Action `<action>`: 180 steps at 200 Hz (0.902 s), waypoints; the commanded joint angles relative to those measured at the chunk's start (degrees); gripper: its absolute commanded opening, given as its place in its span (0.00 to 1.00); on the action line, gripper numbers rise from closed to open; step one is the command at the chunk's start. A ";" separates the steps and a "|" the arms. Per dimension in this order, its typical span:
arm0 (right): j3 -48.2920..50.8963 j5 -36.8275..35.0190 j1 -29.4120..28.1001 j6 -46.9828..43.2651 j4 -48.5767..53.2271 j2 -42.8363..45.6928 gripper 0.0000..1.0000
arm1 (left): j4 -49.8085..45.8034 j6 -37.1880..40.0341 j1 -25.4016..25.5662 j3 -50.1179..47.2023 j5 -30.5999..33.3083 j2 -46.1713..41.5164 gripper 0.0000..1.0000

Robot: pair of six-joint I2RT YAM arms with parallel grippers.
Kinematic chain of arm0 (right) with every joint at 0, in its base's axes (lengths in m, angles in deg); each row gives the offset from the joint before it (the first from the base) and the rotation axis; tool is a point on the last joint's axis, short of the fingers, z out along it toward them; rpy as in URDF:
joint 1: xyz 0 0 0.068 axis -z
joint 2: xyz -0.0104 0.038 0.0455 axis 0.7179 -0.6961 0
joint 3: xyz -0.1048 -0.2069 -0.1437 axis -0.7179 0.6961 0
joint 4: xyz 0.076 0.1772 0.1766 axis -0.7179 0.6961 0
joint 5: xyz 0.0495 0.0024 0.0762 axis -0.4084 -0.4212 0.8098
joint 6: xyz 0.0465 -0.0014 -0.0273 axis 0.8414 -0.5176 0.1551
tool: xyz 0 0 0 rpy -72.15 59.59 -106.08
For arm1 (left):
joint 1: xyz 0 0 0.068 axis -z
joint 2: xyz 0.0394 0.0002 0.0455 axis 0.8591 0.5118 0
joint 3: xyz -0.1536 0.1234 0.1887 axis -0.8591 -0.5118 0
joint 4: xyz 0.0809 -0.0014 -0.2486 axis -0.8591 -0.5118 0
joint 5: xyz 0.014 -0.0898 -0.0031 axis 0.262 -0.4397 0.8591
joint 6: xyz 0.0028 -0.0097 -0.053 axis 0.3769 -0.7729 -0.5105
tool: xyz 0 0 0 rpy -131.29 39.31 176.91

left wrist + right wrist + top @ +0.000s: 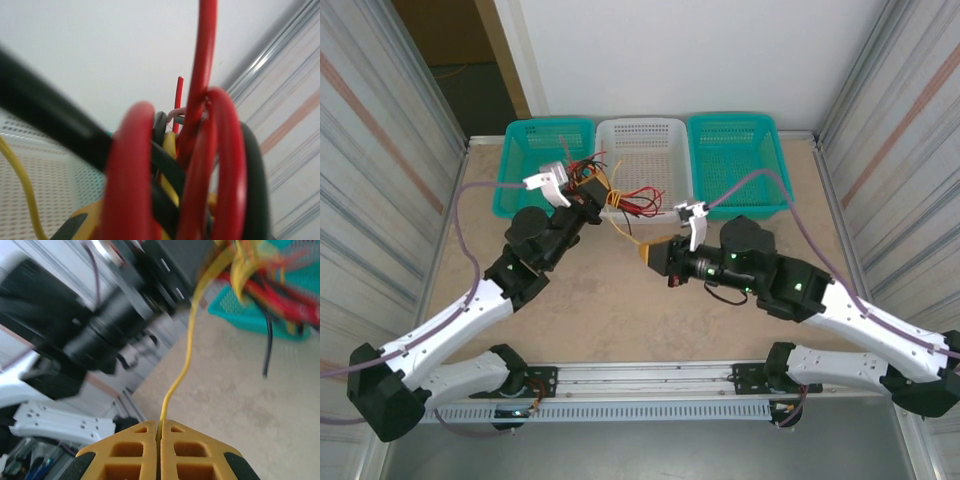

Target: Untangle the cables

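Early days, I'd say: the left claw clamps the cable tangle bunched at its tip, the right claw pinches one yellow cable running out ahead of it, nothing freed yet.

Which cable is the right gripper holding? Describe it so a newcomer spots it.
Find the white basket, the middle of three. In front of it the left gripper holds a red, black and yellow cable bundle. The yellow cable is the single strand leaving that knot, stretched to the shut right gripper; the rest are looped.
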 commanded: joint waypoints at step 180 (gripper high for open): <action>-11.26 22.63 77.21 3.24 19.33 6.19 0.00 | -17.98 -18.63 -22.10 -27.59 -9.36 -29.70 0.00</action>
